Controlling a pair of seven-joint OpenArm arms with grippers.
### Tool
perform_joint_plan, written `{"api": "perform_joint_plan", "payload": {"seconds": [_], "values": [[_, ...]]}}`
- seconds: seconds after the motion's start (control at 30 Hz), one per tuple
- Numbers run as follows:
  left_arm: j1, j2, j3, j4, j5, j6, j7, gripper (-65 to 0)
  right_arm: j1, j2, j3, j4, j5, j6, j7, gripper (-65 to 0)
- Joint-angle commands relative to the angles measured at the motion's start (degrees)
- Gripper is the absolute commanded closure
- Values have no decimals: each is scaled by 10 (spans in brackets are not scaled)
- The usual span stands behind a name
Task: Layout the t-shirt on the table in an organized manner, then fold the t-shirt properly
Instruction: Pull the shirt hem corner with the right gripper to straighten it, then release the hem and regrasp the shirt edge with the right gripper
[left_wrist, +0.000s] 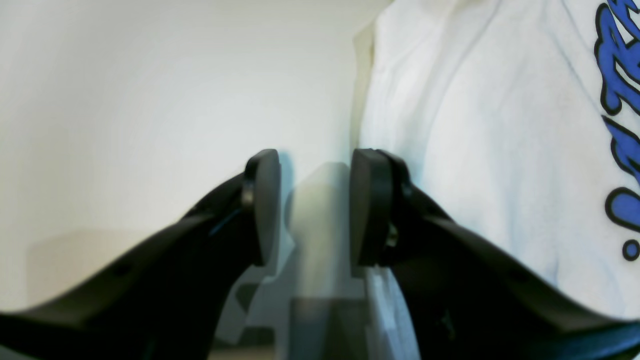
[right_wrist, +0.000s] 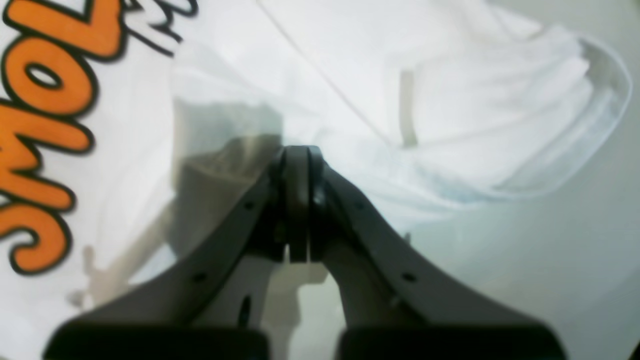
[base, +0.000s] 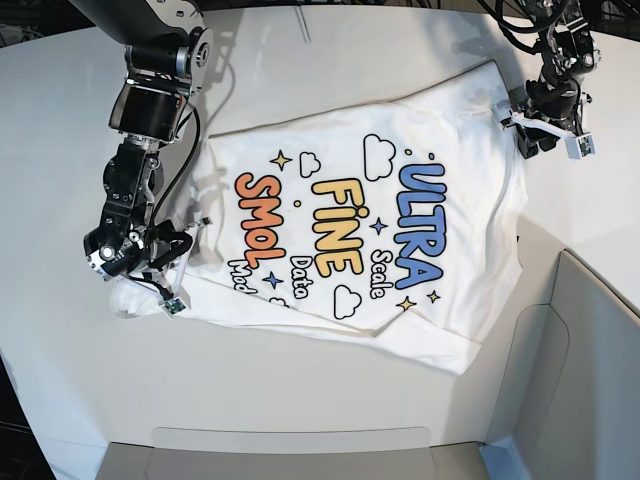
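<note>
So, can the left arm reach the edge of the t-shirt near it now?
Probably yes. The left pincer is open right beside the t-shirt edge, one finger already above the cloth, with only bare table on its other side. Nothing seems to block it.

T-shirt (base: 400, 180) flat on table (base: 60, 120), print up; left tool (left_wrist: 312, 205) beside its edge, right tool (right_wrist: 298, 200) over bottom hem.

One t-shirt (base: 370, 220), one table (base: 60, 120), two grippers, perhaps two grey panels.
</note>
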Motion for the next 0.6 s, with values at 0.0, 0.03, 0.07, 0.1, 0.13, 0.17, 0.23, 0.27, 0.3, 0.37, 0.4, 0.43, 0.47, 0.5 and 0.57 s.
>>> {"api": "perform_joint_plan", "payload": {"seconds": [0.0, 0.03, 0.07, 0.1, 0.13, 0.17, 0.23, 0.27, 0.3, 0.37, 0.4, 0.43, 0.47, 0.5, 0.57], "values": [[4, -5, -3, 6, 3, 2, 7, -234, 16, 3, -2, 23, 4, 7, 1, 0], [4, -5, -3, 6, 3, 2, 7, -234, 15, 3, -2, 37, 4, 7, -9, 0], [3, -5, -3, 6, 3, 2, 7, -234, 14, 3, -2, 56, 4, 7, -25, 0], [3, -5, -3, 6, 3, 2, 7, -234, 14, 3, -3, 73, 4, 7, -45, 0], [3, -5, -3, 6, 3, 2, 7, -234, 14, 3, -6, 88, 4, 7, -64, 0], [2, -5, -3, 6, 3, 2, 7, -234, 14, 3, -13, 105, 4, 7, -82, 0], [2, -5, -3, 6, 3, 2, 7, -234, 10, 4, -25, 139, 4, 7, -95, 0], [2, -5, -3, 6, 3, 2, 7, -234, 7, 4, -27, 150, 3, 7, -95, 0], [2, -5, -3, 6, 3, 2, 7, -234, 2, 4, -30, 159, 3, 7, -95, 0], [2, -5, -3, 6, 3, 2, 7, -234, -5, 4, -44, 169, 3, 7, -95, 0], [1, -5, -3, 6, 3, 2, 7, -234, -10, 5, -52, 170, 3, 7, -95, 0], [1, -5, -3, 6, 3, 2, 7, -234, -13, 9, -57, 168, 2, 7, -95, 0], [1, -5, -3, 6, 3, 2, 7, -234, -13, 12, -62, 163, 2, 7, -95, 0], [1, -5, -3, 6, 3, 2, 7, -234, -13, 12, -65, 155, 2, 7, -95, 0], [1, -5, -3, 6, 3, 2, 7, -234, -9, 12, -68, 140, 2, 7, -95, 0]]}}
